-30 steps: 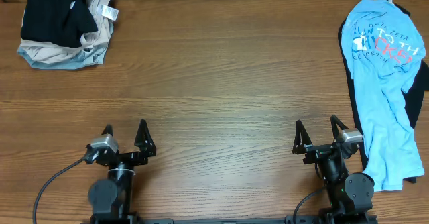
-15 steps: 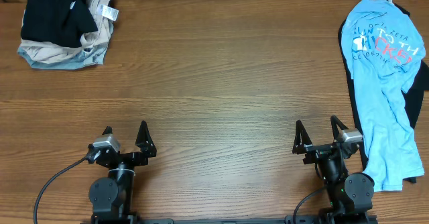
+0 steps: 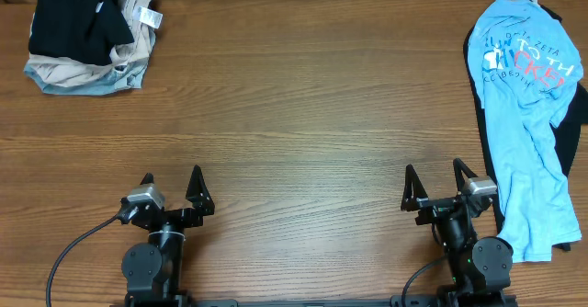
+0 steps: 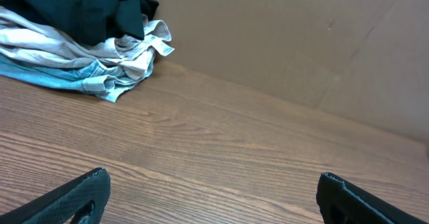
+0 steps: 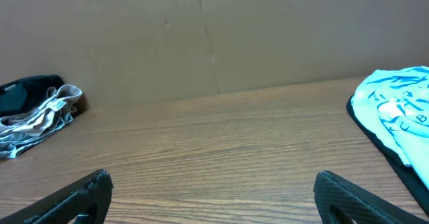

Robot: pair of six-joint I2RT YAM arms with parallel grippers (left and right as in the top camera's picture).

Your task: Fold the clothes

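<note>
L gripper (image 3: pixel 170 180) jaws wide apart, empty, raised over front edge of brown wood table (image 3: pixel 303 114); R gripper (image 3: pixel 433 174) likewise gaping, empty. Light blue cotton T-shirt w/ red-white lettering (image 3: pixel 524 96) lies far right, over black fabric (image 3: pixel 576 128). Crumpled black and beige-grey garment pile (image 3: pixel 87 40) sits in far-left corner.

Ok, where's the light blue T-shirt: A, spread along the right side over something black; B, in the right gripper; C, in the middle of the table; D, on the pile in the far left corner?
A: the light blue T-shirt lies spread along the right side, with a black garment showing under its edges.
</note>
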